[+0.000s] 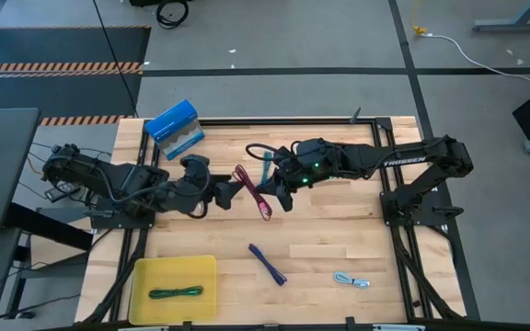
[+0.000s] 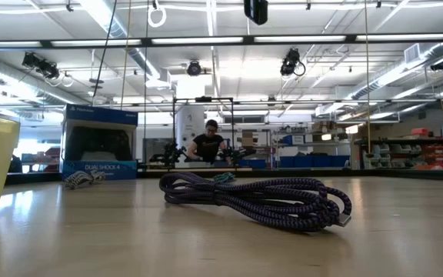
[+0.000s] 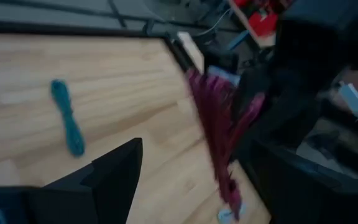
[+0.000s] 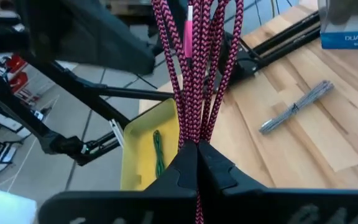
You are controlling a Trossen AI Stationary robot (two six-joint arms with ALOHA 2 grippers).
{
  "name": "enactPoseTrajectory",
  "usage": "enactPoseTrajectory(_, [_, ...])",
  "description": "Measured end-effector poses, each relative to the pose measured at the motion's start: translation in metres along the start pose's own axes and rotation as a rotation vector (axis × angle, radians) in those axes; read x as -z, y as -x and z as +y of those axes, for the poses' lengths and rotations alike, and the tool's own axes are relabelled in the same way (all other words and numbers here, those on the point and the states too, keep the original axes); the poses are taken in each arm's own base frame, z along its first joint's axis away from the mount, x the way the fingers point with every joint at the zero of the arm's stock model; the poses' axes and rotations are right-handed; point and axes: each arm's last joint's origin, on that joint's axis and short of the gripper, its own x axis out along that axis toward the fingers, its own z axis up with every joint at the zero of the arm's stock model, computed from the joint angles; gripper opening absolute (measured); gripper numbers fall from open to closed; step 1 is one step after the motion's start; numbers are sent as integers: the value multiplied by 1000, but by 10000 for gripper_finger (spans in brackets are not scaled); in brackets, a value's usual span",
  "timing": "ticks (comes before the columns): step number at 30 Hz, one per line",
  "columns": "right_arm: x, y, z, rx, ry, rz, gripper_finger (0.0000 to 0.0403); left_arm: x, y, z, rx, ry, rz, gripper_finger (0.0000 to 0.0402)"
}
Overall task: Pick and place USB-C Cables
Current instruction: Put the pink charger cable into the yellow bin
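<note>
The magenta cable (image 1: 252,192) is a doubled bundle between the two arms at mid-table. My right gripper (image 1: 280,195) is shut on it. My left gripper (image 1: 225,191) is open right beside the bundle's far end. In the left wrist view the magenta cable (image 3: 215,134) stands between its spread fingers; touch cannot be told. The teal cable (image 1: 265,165) lies behind them on the wood. The purple cable (image 1: 267,264) and the pale blue cable (image 1: 351,279) lie near the front. The dark green cable (image 1: 175,293) lies in the yellow tray (image 1: 145,271). My right gripper (image 4: 197,149) pinches several strands of the magenta bundle (image 4: 196,127) between its two shut fingers. The fingers come from the table's right, slanting down. The bundle runs on straight ahead of the fingertips, and a short piece (image 4: 198,211) trails back under them. It looks lifted off the wood.
A blue box (image 1: 175,126) stands at the far left corner, with a grey cord bundle (image 4: 296,107) lying beside it. In the low view the purple cable (image 2: 260,200) fills the foreground, and a person (image 2: 206,143) sits in the room far beyond the table.
</note>
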Motion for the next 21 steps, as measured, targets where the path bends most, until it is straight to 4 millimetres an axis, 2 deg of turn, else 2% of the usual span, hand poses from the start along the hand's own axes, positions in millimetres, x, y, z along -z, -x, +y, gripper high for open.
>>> enactPoseTrajectory(8, [-1, -1, 1, -28, -9, -5, 0, -4, -18, -9, 44, 7, -46, 306])
enactPoseTrajectory(12, [-3, -1, 4, -66, -3, -13, 0, 1, -29, -8, 38, -9, 9, 282])
enactPoseTrajectory(16, [-2, -1, 5, -99, -8, 6, 11, 5, -34, -9, 39, -15, 27, 214])
enactPoseTrajectory(21, [0, -1, 4, -125, -10, 51, 41, 9, -32, -10, 61, -50, 71, 76])
